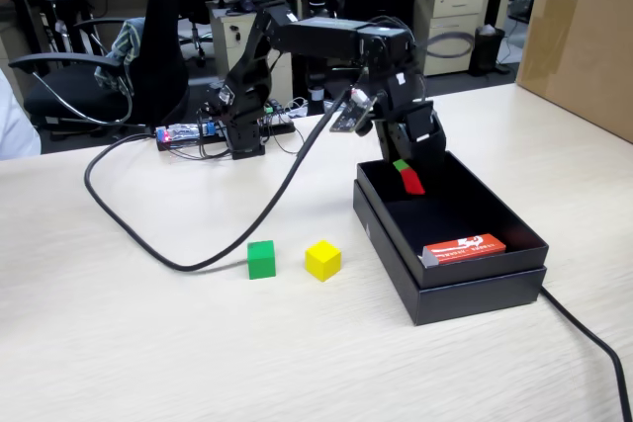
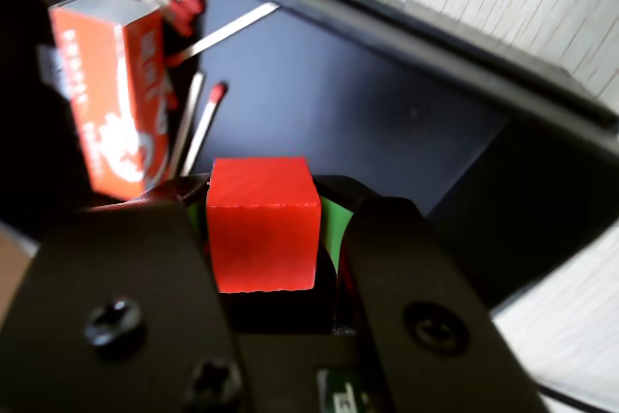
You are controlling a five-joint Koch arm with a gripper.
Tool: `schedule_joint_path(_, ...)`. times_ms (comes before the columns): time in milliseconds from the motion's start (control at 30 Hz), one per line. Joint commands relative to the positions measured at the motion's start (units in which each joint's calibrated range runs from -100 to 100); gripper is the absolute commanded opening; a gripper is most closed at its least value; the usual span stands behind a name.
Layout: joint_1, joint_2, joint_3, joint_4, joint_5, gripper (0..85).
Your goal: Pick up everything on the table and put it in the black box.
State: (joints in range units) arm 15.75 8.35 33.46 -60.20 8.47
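Observation:
My gripper (image 1: pixel 406 177) is shut on a red cube (image 1: pixel 411 182) and holds it above the far end of the open black box (image 1: pixel 381 227). In the wrist view the red cube (image 2: pixel 262 221) sits between the black jaws, with the gripper (image 2: pixel 263 202) over the box floor (image 2: pixel 368 108). A red matchbox (image 1: pixel 464 248) lies in the near end of the box; it also shows in the wrist view (image 2: pixel 114 94), with loose matches (image 2: pixel 196 128) beside it. A green cube (image 1: pixel 261 258) and a yellow cube (image 1: pixel 322 259) sit on the table left of the box.
A thick black cable (image 1: pixel 158 249) loops across the table from the arm's base (image 1: pixel 242 126) to near the green cube. Another cable (image 1: pixel 593 338) runs off right of the box. A cardboard carton (image 1: pixel 584 37) stands at the far right. Office chairs stand behind the table.

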Motion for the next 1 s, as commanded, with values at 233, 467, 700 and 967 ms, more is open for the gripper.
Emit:
schedule_joint_path(233, -0.34, 8.35, 3.90, -2.48, -1.37, 14.0)
schedule_joint_path(467, -0.39, 11.44, 3.35, -4.46, -1.17, 35.2)
schedule_joint_path(700, -1.51, -2.21, 7.89, -4.46, -1.07, 41.0)
schedule_joint_path(967, -6.25, -19.42, 10.15, -4.55, -6.06, 41.1)
